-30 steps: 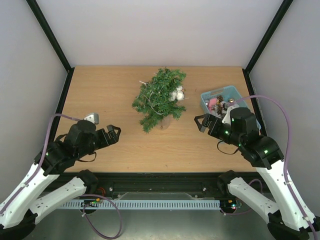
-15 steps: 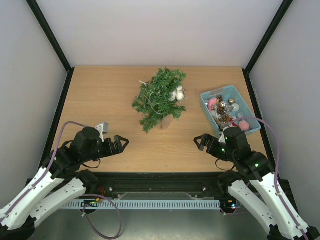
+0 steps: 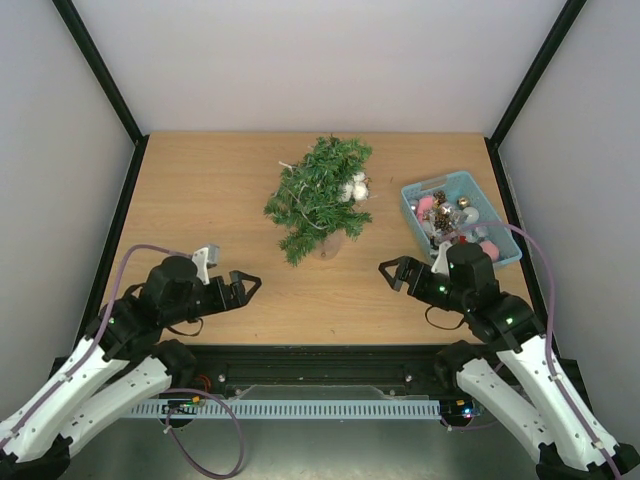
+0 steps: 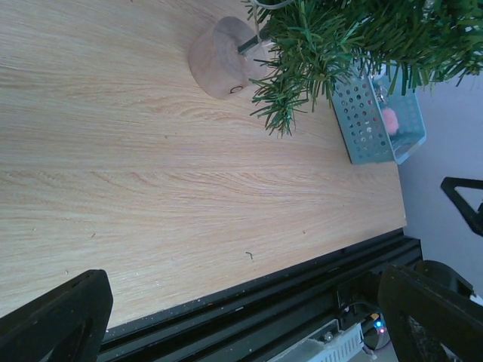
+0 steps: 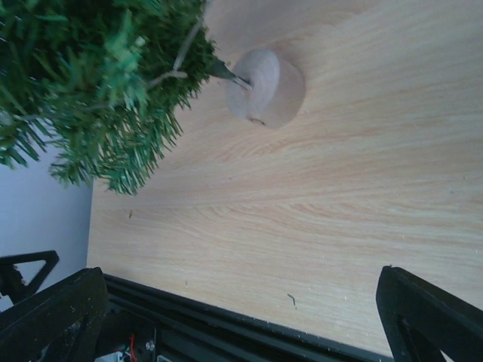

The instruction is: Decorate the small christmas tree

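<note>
The small christmas tree (image 3: 320, 193) stands at the table's middle back, dark green, with white ornaments on its right side and a round brownish base (image 3: 331, 246). The tree (image 4: 355, 38) and its base (image 4: 224, 56) also show in the left wrist view, and the tree (image 5: 90, 83) and base (image 5: 266, 87) in the right wrist view. My left gripper (image 3: 246, 288) is open and empty near the front left, low over the table. My right gripper (image 3: 392, 275) is open and empty near the front right, between the tree and the basket.
A light-blue plastic basket (image 3: 487, 212) of ornaments stands at the right, behind my right arm; it also shows in the left wrist view (image 4: 364, 121). The table's black front rail (image 3: 320, 355) runs below both grippers. Black frame posts stand at the back corners.
Both arms drew back towards the front edge from their earlier higher positions. The right gripper left the basket area and now sits lower and to the left. The tree has not moved.
</note>
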Robot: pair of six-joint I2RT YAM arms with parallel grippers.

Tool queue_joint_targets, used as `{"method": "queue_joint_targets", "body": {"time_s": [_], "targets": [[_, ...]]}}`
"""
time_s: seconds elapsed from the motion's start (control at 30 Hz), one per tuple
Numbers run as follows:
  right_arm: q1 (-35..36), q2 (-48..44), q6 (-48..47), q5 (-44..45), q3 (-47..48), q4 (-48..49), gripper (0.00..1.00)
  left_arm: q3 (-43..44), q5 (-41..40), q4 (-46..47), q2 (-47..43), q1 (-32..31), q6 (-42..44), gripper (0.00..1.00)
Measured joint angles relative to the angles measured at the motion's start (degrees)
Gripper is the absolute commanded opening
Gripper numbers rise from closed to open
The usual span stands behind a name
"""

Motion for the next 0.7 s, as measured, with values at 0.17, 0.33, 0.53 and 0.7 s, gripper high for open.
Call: {"method": "queue_joint_targets", "body": {"time_s": [0.17,0.33,0.53,0.7], "targets": [[0.00,2.38,-2.34,1.95,2.03,2.21,0.98,-0.98,0.35,1.60,1.84,0.00,0.48,1.00],[0.00,4.07,-3.89,6.80,2.60,3.06,0.99,0.22,-0.76,1.77,6.40,0.00,2.64,1.00],[0.00,4.22,-3.96,10.45,2.38,4.70,0.99,1.03,-2.32,4.00,8.46,0.00,2.27,0.99],[-0.02,7.48,-4.74,10.47,2.10,4.98,0.99,1.01,-3.87,6.19,8.07,0.00,0.79,0.99]]}}
